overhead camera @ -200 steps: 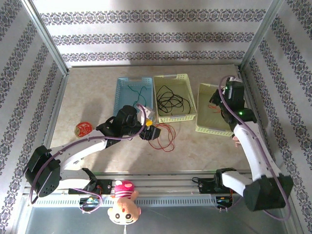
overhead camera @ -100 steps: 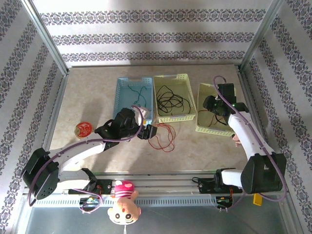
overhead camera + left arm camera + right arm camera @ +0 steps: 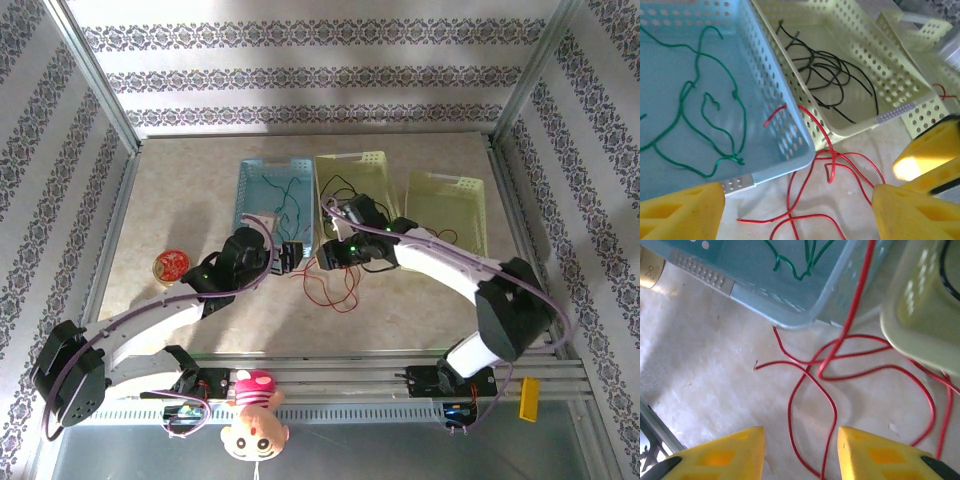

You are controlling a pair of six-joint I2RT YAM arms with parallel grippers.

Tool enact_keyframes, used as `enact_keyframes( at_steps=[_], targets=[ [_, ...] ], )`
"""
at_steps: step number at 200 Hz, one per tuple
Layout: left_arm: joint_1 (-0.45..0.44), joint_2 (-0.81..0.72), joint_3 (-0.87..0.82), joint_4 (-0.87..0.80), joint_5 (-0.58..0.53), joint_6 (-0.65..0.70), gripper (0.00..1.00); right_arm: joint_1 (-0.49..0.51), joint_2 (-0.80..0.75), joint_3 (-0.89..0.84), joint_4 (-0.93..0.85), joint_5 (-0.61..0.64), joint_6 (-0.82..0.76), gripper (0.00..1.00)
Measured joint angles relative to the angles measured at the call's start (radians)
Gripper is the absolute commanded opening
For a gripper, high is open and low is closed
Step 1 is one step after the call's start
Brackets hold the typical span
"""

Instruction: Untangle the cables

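The left gripper (image 3: 797,210) hovers low over the table (image 3: 200,200) with its jaws wide apart and nothing between them; the right gripper (image 3: 800,445) faces it close by, jaws also apart, a strand of the red cable (image 3: 812,385) lying on the table beneath the gap; that cable sprawls in loose loops just in front of the baskets, one end rising against the blue basket (image 3: 790,125); the green cable (image 3: 695,115) lies inside it; the black cable (image 3: 832,75) coils in the yellow basket (image 3: 900,107) beside it.
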Motion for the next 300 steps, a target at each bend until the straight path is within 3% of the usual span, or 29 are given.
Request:
enact_keyframes(
  at_steps=[58,96,144,247,300],
  targets=[
    [0.0,-0.031,-0.016,-0.005,-0.013,-0.024,0.77,0.001,0.151,0.092,0.057,-0.006,0.01,0.37],
    [0.0,-0.042,-0.016,-0.016,-0.018,-0.024,0.77,0.001,0.185,0.11,0.076,-0.012,0.024,0.1],
    [0.0,-0.042,-0.017,-0.026,-0.018,-0.024,0.77,0.0,0.173,0.09,0.089,-0.013,0.024,0.05],
    [0.0,0.002,-0.017,-0.024,-0.013,-0.024,0.77,-0.042,-0.212,0.012,0.067,-0.086,0.025,0.04],
    [0.0,0.056,-0.017,-0.022,0.015,-0.024,0.77,-0.197,-0.411,0.161,0.046,-0.089,0.027,0.05]
  ],
)
